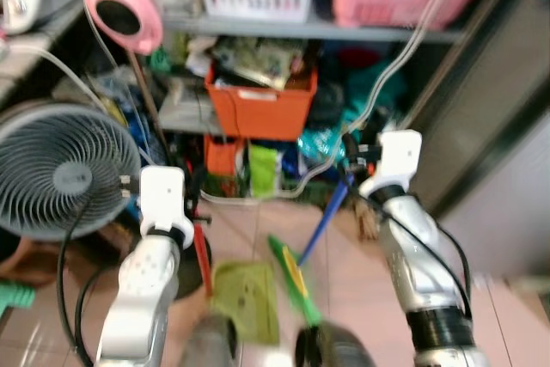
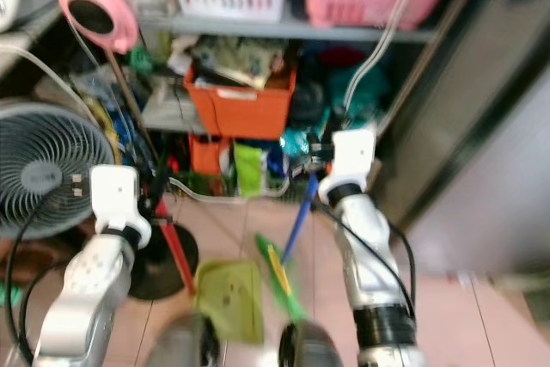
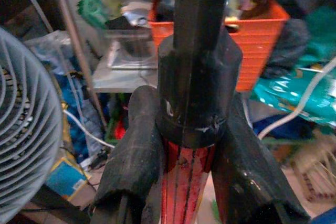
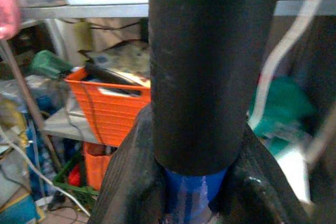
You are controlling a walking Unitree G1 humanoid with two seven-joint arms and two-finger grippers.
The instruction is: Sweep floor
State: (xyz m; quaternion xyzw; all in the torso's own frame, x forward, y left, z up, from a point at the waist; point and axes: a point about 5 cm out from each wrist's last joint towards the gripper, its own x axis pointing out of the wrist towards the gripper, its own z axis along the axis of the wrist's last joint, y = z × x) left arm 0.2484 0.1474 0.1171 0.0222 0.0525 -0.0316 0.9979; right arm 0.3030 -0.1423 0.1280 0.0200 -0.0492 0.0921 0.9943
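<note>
Both tools are in hand and the sweep looks ready to start. The left gripper [image 3: 189, 177] has its jaws clamped on the red dustpan handle [image 1: 201, 255], the green dustpan [image 1: 247, 300] resting on the pink tiled floor [image 1: 344, 272] at six o'clock. The right gripper [image 4: 194, 192] has its jaws closed around the blue broom handle [image 1: 326, 217], green broom head [image 1: 292, 277] down just beside the pan. Both silver arms reach forward, wrists raised, toward the cluttered shelf with its orange crate [image 1: 260, 109] at twelve o'clock; a fan [image 1: 60, 174] stands at nine. Next, I'd judge: draw the broom toward the pan.
</note>
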